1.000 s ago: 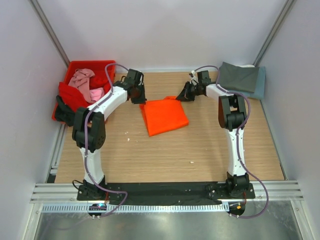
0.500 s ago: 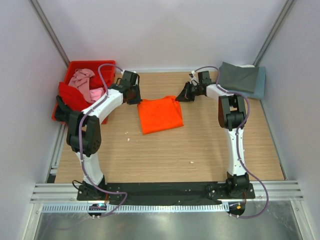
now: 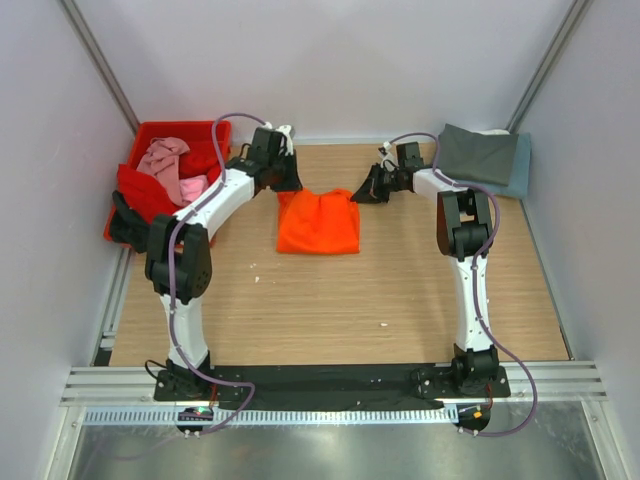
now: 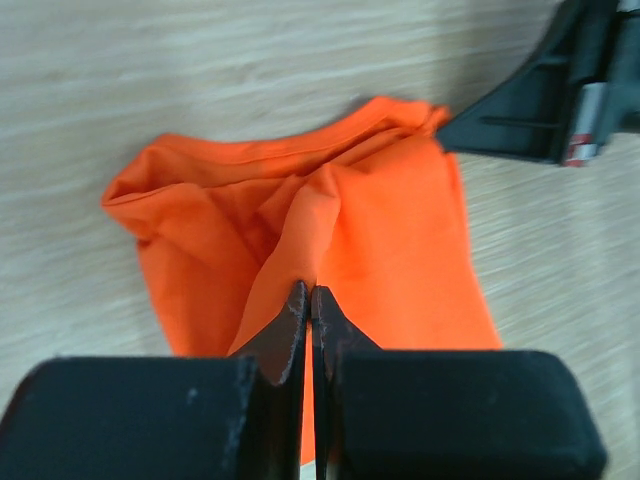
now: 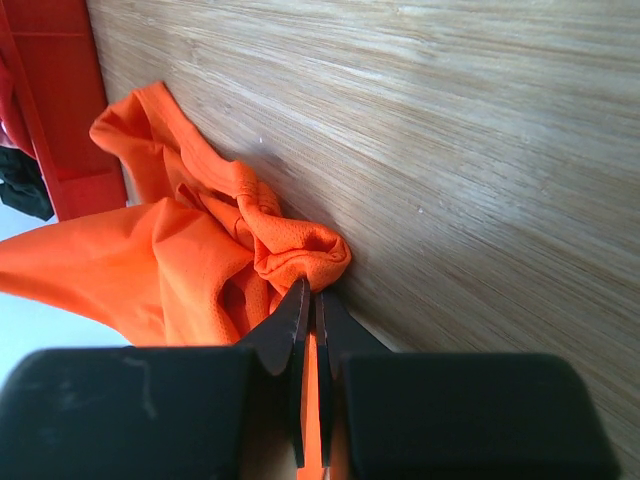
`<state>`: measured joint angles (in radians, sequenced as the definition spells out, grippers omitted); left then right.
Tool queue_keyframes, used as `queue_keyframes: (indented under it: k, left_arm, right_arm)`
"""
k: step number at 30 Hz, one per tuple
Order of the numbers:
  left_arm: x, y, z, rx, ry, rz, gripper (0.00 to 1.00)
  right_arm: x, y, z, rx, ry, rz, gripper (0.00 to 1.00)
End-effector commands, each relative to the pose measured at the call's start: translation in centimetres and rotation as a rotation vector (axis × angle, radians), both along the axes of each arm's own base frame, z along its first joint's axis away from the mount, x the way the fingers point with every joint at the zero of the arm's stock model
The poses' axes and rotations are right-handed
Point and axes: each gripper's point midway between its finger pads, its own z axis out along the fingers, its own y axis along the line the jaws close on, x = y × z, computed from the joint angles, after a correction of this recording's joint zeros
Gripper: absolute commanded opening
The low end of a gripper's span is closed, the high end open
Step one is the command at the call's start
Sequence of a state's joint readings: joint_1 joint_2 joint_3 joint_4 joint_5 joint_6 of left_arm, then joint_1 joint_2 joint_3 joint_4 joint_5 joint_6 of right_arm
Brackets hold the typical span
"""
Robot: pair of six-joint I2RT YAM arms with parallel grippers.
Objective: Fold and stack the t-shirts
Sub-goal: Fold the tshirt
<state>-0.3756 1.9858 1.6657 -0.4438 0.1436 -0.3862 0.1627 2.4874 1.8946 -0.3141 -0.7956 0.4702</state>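
The bright orange t-shirt (image 3: 318,222) lies folded on the wooden table, its far edge bunched. My left gripper (image 3: 287,186) is shut on a ridge of orange cloth (image 4: 300,215) at the shirt's far left corner, fingertips together (image 4: 308,295). My right gripper (image 3: 360,194) is shut on the crumpled far right corner (image 5: 300,255), close to the table, jaws pinched (image 5: 312,292). Against the back right wall a folded dark grey t-shirt (image 3: 475,152) rests on a slate blue one (image 3: 521,172). Pink (image 3: 168,162) and red (image 3: 140,192) t-shirts are heaped in the crate.
The red plastic crate (image 3: 176,127) stands at the back left, beside the left arm; its wall (image 5: 55,110) shows in the right wrist view. A dark cloth (image 3: 124,224) hangs at its near corner. The right gripper's black body (image 4: 545,95) appears in the left wrist view.
My left gripper has swung toward the back of the table with its corner of the orange shirt. The shirt has turned and now lies squarer to the table edge. The right gripper has stayed put.
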Motion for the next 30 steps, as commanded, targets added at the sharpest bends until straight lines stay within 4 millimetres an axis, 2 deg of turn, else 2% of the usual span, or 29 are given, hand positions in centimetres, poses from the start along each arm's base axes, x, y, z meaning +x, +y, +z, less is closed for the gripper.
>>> queue_keyframes:
  k: [1,2,3,5,7,10,11,12,13,14,15,16,17,18,19,20,21,22,23,25,27,29,30]
  left_arm:
    - [1.7,-2.6,4.8,-0.109,-0.157,-0.107,0.0]
    - [1.6,-2.9,5.3,-0.124,-0.181,-0.128,0.0]
    - [2.1,-3.0,7.2,-0.151,-0.25,-0.123,0.0]
    - [3.0,-2.1,6.1,-0.131,-0.249,-0.081,0.0]
    - [3.5,-2.1,5.1,-0.15,-0.225,-0.102,0.0]
    - [5.2,-1.4,1.5,-0.179,-0.173,-0.114,0.0]
    - [5.8,-1.2,0.9,-0.201,-0.155,-0.114,0.0]
    - [7.0,-0.4,1.5,-0.225,-0.154,-0.1,0.01]
    - [7.6,-0.3,-1.0,-0.236,-0.096,-0.086,0.01]
    - [8.0,-0.2,-1.3,-0.241,-0.083,-0.086,0.01]
    - [8.9,-0.1,-1.0,-0.24,-0.085,-0.081,0.03]
    - [9.3,-0.2,-3.2,-0.229,-0.042,-0.078,0.03]
    - [9.6,-0.2,-4.0,-0.225,-0.022,-0.079,0.04]
    - [9.9,-0.9,-3.3,-0.248,-0.017,-0.107,0.06]
    - [10.0,-1.1,-3.8,-0.256,-0.003,-0.118,0.08]
    - [10.0,-1.3,-5.9,-0.258,0.038,-0.121,0.09]
    - [10.3,-1.7,-5.6,-0.271,0.035,-0.131,0.1]
    - [10.4,-1.8,-6.4,-0.276,0.048,-0.135,0.11]
    - [10.4,-2.0,-7.0,-0.286,0.062,-0.135,0.11]
    - [10.4,-2.5,-8.6,-0.308,0.095,-0.154,0.13]
    - [10.2,-2.6,-10.3,-0.309,0.129,-0.152,0.13]
    - [10.0,-2.4,-11.2,-0.3,0.144,-0.146,0.13]
    - [9.7,-2.3,-11.9,-0.292,0.157,-0.145,0.13]
  right_arm:
    - [-1.6,-1.7,-6.4,-0.139,0.108,-0.031,0.05]
    - [-1.6,-1.8,-6.5,-0.139,0.109,-0.033,0.06]
    - [-1.7,-1.7,-6.6,-0.14,0.113,-0.03,0.05]
    - [-1.8,-1.8,-6.7,-0.143,0.115,-0.029,0.05]
    - [-1.8,-1.8,-6.8,-0.142,0.117,-0.028,0.05]
    - [-1.9,-1.8,-6.9,-0.144,0.121,-0.026,0.05]
    - [-1.9,-1.8,-6.8,-0.145,0.119,-0.026,0.06]
    - [-1.8,-1.8,-6.4,-0.143,0.114,-0.026,0.09]
    - [-1.9,-1.9,-6.4,-0.154,0.116,-0.026,0.1]
    - [-1.9,-2.1,-6.3,-0.164,0.108,-0.023,0.12]
    - [-2.0,-2.2,-6.1,-0.17,0.106,-0.021,0.21]
    - [-1.9,-2.4,-5.5,-0.185,0.1,-0.025,0.26]
    - [-1.8,-2.5,-5.1,-0.197,0.088,-0.021,0.3]
    - [-2.0,-2.7,-4.8,-0.209,0.093,-0.019,0.34]
    - [-1.9,-2.8,-4.0,-0.22,0.078,-0.018,0.41]
    - [-1.6,-3.3,-3.6,-0.251,0.061,-0.026,0.57]
    - [-1.6,-3.7,-3.3,-0.274,0.055,-0.031,0.64]
    - [-1.9,-4.0,-3.1,-0.297,0.067,-0.034,0.68]
    - [-1.4,-4.8,-2.2,-0.342,0.044,-0.06,0.73]
    - [-2.0,-5.7,-1.4,-0.394,0.054,-0.074,0.75]
    - [-2.1,-6.7,0.6,-0.432,0.017,-0.107,0.76]
    - [-2.7,-6.6,1.4,-0.424,0.003,-0.113,0.75]
    - [-2.6,-6.2,3.2,-0.393,-0.027,-0.117,0.74]
